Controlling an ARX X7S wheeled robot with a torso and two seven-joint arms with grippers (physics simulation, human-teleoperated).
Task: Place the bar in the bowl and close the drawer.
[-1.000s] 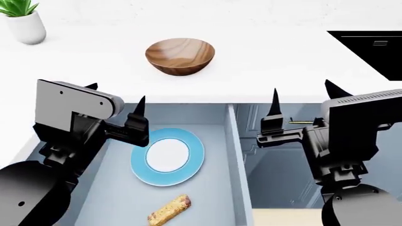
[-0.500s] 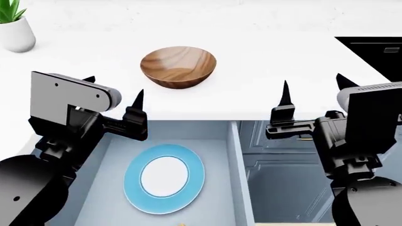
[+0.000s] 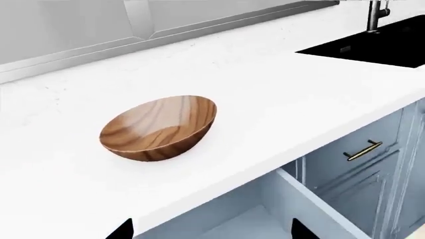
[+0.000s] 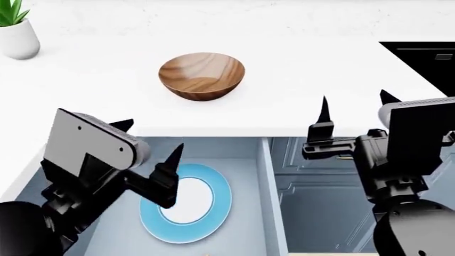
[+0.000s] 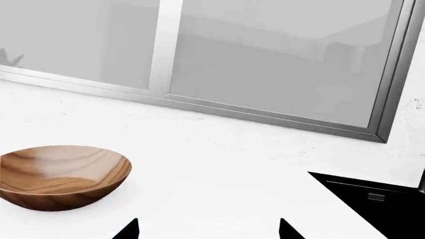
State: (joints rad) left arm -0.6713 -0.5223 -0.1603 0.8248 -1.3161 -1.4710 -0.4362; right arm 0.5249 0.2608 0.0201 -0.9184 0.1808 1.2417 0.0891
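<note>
Wood, stone-like white and matt paint under my cameras.

I see a round brown wooden bowl [image 4: 202, 75] with glossy grain on a smooth white speckled countertop [image 4: 299, 69]; the blue-grey painted drawer [image 4: 265, 176] looks matt, and the black plastic-looking left gripper [image 4: 149, 144] dull.

Brown grained bowl [image 4: 202, 75], blue-rimmed plate [image 4: 186, 210]

One bowl [image 4: 202, 75], one plate [image 4: 186, 202], one potted plant [image 4: 16, 31], one open drawer [image 4: 265, 176], two arms.

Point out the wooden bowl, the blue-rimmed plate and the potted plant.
wooden bowl [image 4: 202, 73], head view, inner floor.
blue-rimmed plate [image 4: 219, 188], head view, blue rim on its right side.
potted plant [image 4: 18, 40], head view, white pot.
</note>
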